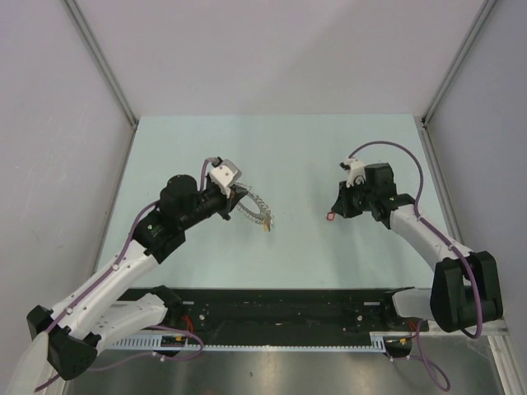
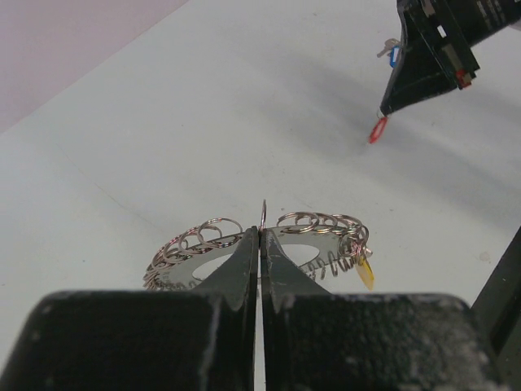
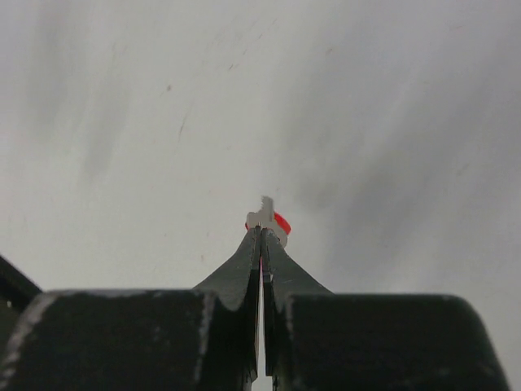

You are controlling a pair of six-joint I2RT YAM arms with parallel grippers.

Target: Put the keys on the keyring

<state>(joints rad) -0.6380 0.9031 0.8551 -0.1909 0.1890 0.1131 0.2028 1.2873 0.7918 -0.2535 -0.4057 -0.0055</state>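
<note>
jutting leftward from right hand point(image 1: 336, 213), red key point(image 1: 330, 217)

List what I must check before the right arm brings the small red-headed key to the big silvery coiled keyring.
1. Left gripper shut on the silvery coiled metal keyring: ok.
2. Right gripper shut on the small red-headed silver key: ok.
3. Yellow-headed key hanging on the keyring: ok.
4. Keyring's open end facing the red key: cannot tell.
5. Red key touching the keyring: not ok, they are apart.

Three keys visible: one red key point(image 1: 330, 216), one yellow key point(image 2: 365, 274), one blue key point(image 2: 394, 55). One keyring point(image 2: 317, 222).
</note>
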